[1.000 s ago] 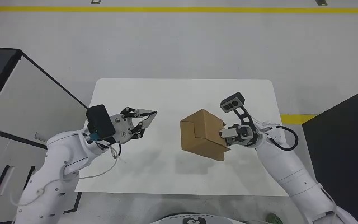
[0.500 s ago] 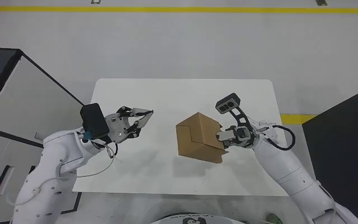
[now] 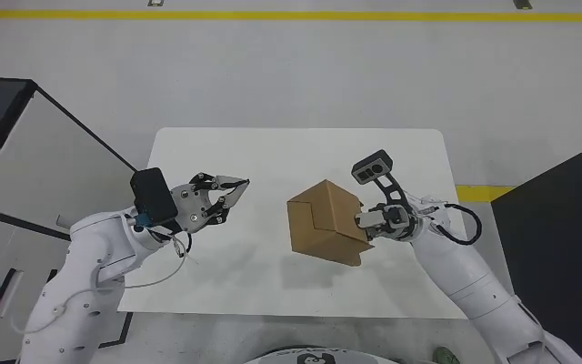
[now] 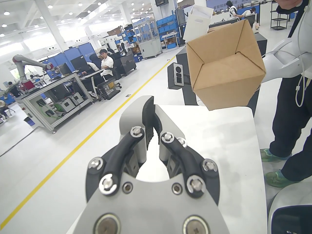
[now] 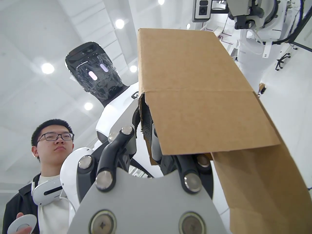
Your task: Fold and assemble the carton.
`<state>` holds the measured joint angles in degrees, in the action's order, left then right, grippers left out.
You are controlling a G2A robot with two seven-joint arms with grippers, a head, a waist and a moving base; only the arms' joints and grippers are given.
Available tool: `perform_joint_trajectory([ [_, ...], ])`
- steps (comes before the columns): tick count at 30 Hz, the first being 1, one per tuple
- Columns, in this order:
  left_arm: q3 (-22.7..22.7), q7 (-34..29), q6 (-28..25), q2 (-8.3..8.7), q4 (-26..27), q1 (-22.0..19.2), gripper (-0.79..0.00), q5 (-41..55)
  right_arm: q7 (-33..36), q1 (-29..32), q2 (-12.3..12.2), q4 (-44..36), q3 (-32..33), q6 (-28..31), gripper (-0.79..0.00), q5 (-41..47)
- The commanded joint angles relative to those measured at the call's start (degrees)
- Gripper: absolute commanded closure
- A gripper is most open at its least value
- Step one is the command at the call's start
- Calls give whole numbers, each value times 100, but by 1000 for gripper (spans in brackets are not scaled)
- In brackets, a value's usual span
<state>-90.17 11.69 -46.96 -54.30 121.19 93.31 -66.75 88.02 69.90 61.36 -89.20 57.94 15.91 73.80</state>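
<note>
A brown carton (image 3: 324, 218) hangs tilted above the white table (image 3: 273, 155), right of its middle. My right gripper (image 3: 366, 221) is shut on the carton's wall at its right side. In the right wrist view its fingers (image 5: 146, 125) pinch the cardboard edge of the carton (image 5: 190, 86), and a loose flap hangs beside them. My left gripper (image 3: 240, 187) hovers over the table's left half, shut on nothing, pointing at the carton from a short distance. From the left wrist view, the carton (image 4: 226, 74) shows its folded end beyond the left gripper (image 4: 152, 122).
Black cabinets stand off the table's left (image 3: 27, 118) and right (image 3: 546, 209) sides. A thin white cable (image 3: 173, 268) dangles from the left arm over the table's near left corner. The table's far half is bare.
The right gripper has carried the carton a little to the left. The left arm has drawn back slightly, left and away from the carton, its gripper staying shut.
</note>
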Motion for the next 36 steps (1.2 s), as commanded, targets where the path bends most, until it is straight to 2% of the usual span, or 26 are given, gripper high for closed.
perform_joint_trajectory([
  [1,0,0,0,0,0,0,0,0,-2,-20,23,-13,-17,-6,0,129],
  [9,0,0,0,0,0,0,0,0,-2,-114,71,-140,-137,9,0,465],
  [26,0,0,0,0,0,0,0,0,-2,-143,59,-130,-52,38,0,364],
  [30,0,0,0,0,0,0,0,0,-197,-42,-8,-253,331,204,0,-286],
  [36,0,0,0,0,0,0,0,0,-284,112,-226,-414,1264,107,0,-1755],
])
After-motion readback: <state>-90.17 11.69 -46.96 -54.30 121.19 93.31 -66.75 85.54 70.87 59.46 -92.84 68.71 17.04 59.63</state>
